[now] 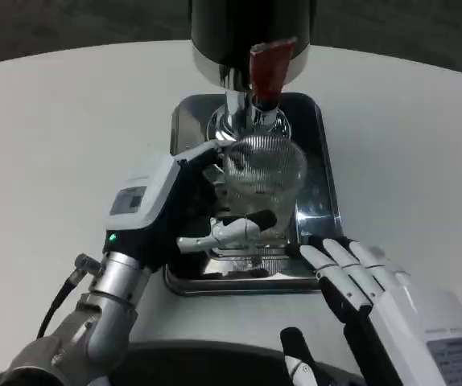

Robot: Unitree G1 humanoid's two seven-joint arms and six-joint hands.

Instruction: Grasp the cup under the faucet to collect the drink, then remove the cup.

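**Under the faucet: left hand letting go of the cup, right hand waiting at the tray's edge**

At the left of the head view, the robot's silver left forearm rises from the lower corner across the white counter (pixel 62 137), a black cable trailing beside its wrist. The left hand (pixel 184 211) reaches rightward over the near part of the steel tray (pixel 324 173); its white back carries a small label and a green light. Its fingers (pixel 229 233) curl around the near side of the cup (pixel 265 173), with more of the hand pressed to the cup's left flank, but this hand is letting go of the cup.

The cup is clear, ribbed glass or plastic, standing upright on the tray's grille, directly below the faucet (pixel 270 68). The faucet has a red lever and a chrome spout pointing down toward the cup's mouth. Behind and above it stands the dark body of the dispenser (pixel 239 32) with a chrome band. Whether liquid is flowing or already in the cup cannot be told.

To the right, the right hand (pixel 358 277) hovers at the tray's near right corner, its fingers stretched out straight and slightly apart, holding nothing. Its fingertips (pixel 311 251) hover near the tray's rim, apart from the cup. The white back of this hand bears a printed label.
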